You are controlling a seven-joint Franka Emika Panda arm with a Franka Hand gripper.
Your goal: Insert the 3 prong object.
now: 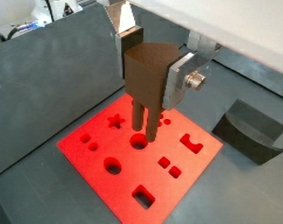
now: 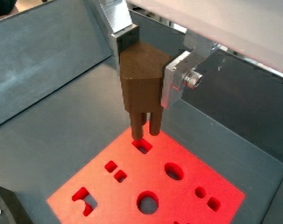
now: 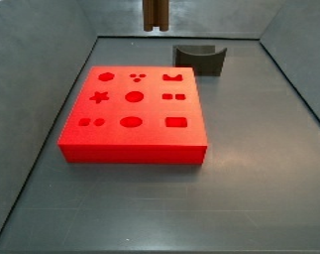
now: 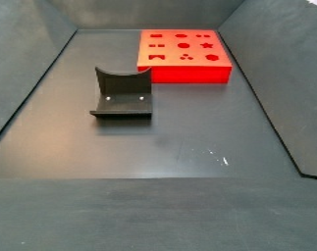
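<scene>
The 3 prong object (image 1: 145, 83), a matte brown block with slim parallel prongs pointing down, is clamped in your end effector (image 1: 153, 79) between flat silver fingers (image 1: 179, 77). In both wrist views it hangs above the glossy red block (image 1: 137, 162) with shaped cut-outs. At the top of a side view only its prongs (image 3: 156, 14) show. A dark grey curved block (image 3: 198, 59) sits beside the red block on the desk (image 3: 242, 198).

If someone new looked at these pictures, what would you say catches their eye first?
The bright red block, pierced with shaped holes, stands out on the dark grey floor. Above it, in both wrist views, the gripper has its jaws shut on the brown 3 prong object, prongs pointing down at the block. A dark grey curved block sits apart on the floor; a side view shows it clear of the red block.
</scene>
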